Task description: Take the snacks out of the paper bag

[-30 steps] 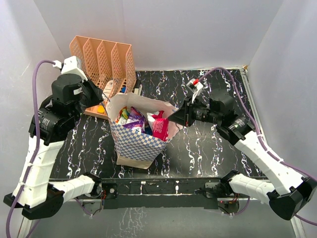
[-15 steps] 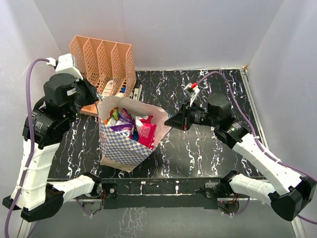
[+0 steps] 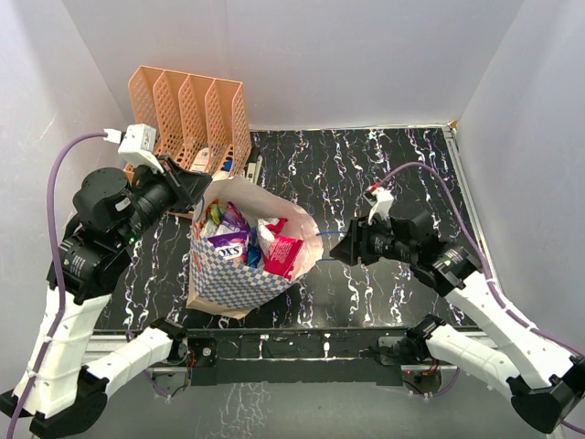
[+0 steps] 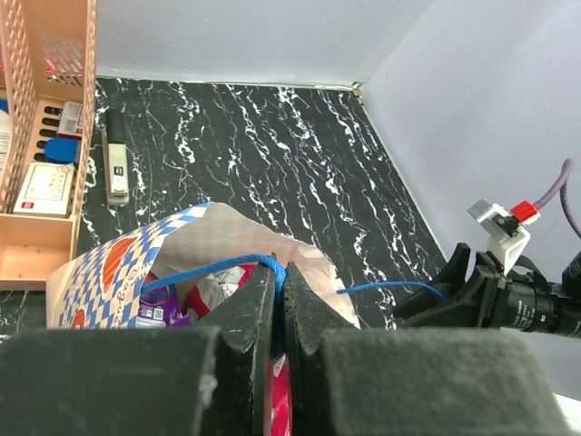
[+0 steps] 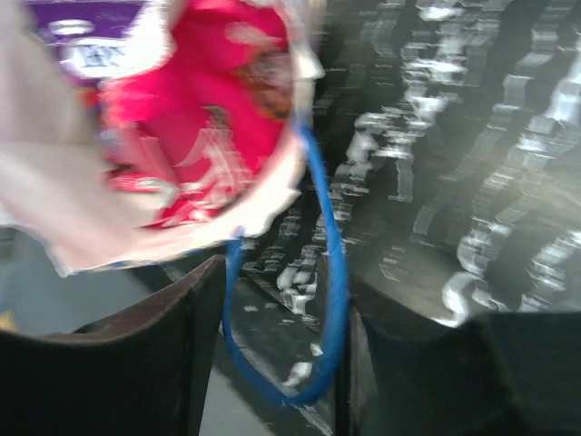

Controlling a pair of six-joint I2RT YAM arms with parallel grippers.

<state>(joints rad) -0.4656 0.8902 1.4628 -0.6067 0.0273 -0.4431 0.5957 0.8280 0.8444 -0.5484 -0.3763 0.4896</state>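
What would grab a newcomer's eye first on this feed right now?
The blue-and-white checkered paper bag, left of the table's centre, gapes open, stuffed with glossy snacks, magenta and purple on top. Next, the left gripper is shut on one blue cord handle at the bag's rim, while the right gripper is open with the other handle looped loosely between its fingers. A peach file rack stands behind the bag.

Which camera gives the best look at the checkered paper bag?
The top external view: it shows the whole paper bag, checkered side and open mouth with snacks inside. The left wrist view catches only its rim and a cord handle pinched in the left gripper. The right wrist view is a blurred close-up of one edge.
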